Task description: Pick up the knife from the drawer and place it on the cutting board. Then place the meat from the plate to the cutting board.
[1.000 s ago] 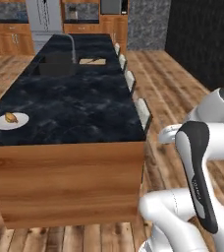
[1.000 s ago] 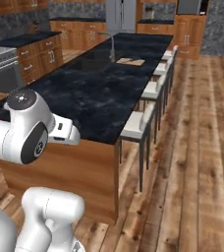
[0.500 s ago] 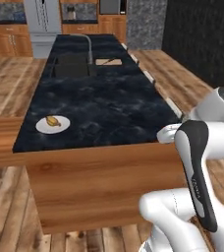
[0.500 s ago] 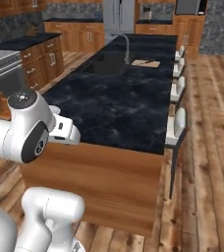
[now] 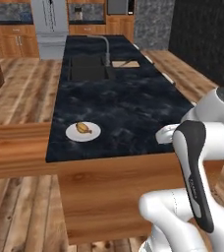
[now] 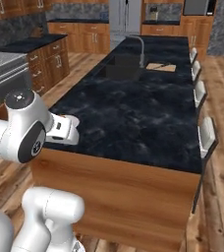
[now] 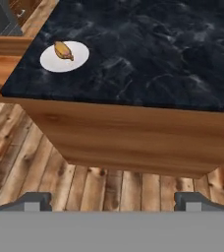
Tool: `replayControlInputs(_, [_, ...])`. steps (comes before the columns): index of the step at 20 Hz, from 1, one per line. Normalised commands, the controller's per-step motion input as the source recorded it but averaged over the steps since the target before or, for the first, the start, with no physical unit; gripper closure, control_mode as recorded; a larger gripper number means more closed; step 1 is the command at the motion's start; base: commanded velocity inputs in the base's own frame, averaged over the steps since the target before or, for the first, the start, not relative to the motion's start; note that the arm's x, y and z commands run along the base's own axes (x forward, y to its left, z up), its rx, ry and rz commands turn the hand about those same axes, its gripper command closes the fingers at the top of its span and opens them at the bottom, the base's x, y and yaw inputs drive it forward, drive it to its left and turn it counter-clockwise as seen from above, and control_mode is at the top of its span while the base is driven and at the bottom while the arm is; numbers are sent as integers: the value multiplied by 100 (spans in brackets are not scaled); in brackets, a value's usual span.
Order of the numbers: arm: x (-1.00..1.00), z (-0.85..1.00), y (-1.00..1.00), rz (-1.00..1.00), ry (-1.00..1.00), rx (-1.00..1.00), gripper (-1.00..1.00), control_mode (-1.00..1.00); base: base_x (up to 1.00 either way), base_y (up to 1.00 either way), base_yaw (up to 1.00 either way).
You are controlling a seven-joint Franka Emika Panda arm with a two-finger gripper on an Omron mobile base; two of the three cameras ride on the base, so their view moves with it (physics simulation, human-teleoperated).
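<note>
A round white plate (image 5: 83, 132) (image 7: 65, 56) lies near the left front corner of the dark island counter (image 5: 128, 108), with the brown-golden meat (image 5: 83, 128) (image 7: 63, 50) on it. Far down the counter, beside the sink, lies the tan cutting board (image 5: 126, 64) (image 6: 161, 66). A slim dark streak across the board looks like the knife (image 6: 166, 64). A reddish wooden drawer (image 5: 16, 147) (image 7: 1, 66) juts out from the island's left side. My gripper (image 7: 114, 202) is open and holds nothing. It hangs in front of the island's wooden end panel, at about counter height.
A sink (image 5: 88, 68) with a curved faucet (image 5: 106, 49) is set in the far half of the counter. White stools (image 6: 205, 136) line the island's right side. A steel stove (image 6: 3, 78) and wooden cabinets stand to the left. A fridge (image 5: 50, 27) stands at the back.
The whole picture has shifted as the base drove. The island's near end now faces me, and the plate sits closer to the middle of the left base view. The gripper stays open.
</note>
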Motion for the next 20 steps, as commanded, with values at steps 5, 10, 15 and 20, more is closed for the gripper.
replayControlInputs(5, [0,0,0,0,0,0,-100,100,88,19,-1])
replayControlInputs(10, [0,0,0,0,0,0,-100,100,42,97,-16])
replayControlInputs(15, [0,0,0,0,0,0,-100,100,53,70,-15])
replayControlInputs(20, [0,0,0,0,0,0,-100,100,100,4,0])
